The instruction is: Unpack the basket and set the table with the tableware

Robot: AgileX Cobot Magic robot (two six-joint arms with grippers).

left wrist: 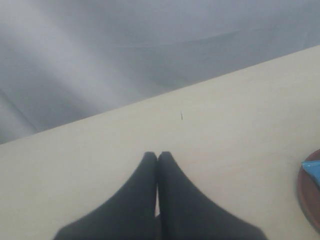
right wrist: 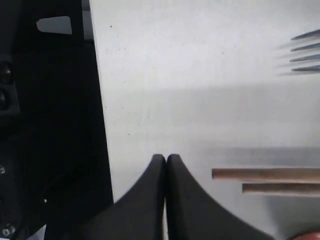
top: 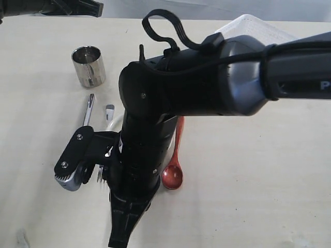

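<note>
The steel cup (top: 88,65) stands upright on the table (top: 46,129). Below it, two steel handles (top: 89,108) of the knife and fork run under my right arm. The red-brown spoon (top: 173,168) lies beside that arm. A corner of the white basket (top: 253,26) shows behind it. My right gripper (right wrist: 165,157) is shut and empty over the table's front edge, its tip (top: 117,240) pointing down. Two wooden chopsticks (right wrist: 265,174) and the fork tines (right wrist: 305,50) lie ahead of it. My left gripper (left wrist: 157,155) is shut and empty above bare table, with the brown plate (left wrist: 309,200) off to one side.
A blue packet (left wrist: 312,171) lies on the brown plate. My right arm (top: 207,77) fills the middle of the exterior view and hides what lies beneath. The left arm (top: 62,6) sits at the far left corner. The equipment past the table edge (right wrist: 50,125) is dark.
</note>
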